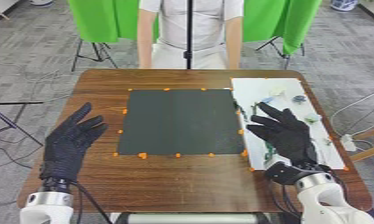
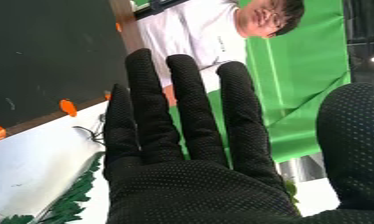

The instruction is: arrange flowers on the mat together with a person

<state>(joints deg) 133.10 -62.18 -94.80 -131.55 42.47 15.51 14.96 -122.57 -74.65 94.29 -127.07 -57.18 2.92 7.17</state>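
Right hand point(image 1: 288, 139), released, over sheet point(image 1: 254, 85), three o'clock of mat point(image 1: 170, 122). Left hand point(image 1: 66, 145), released, eight o'clock. Step: picking, likely. Next: pinch flower point(image 1: 299, 99), carry toward nine o'clock.

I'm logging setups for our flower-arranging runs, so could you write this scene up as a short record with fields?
Surface: brown wooden table
Work area: dark mat, orange marks around its edge
Supplies: flowers and green leaves on a white sheet, right of the mat
Left hand: open, left of the mat
Right hand: open, over the sheet
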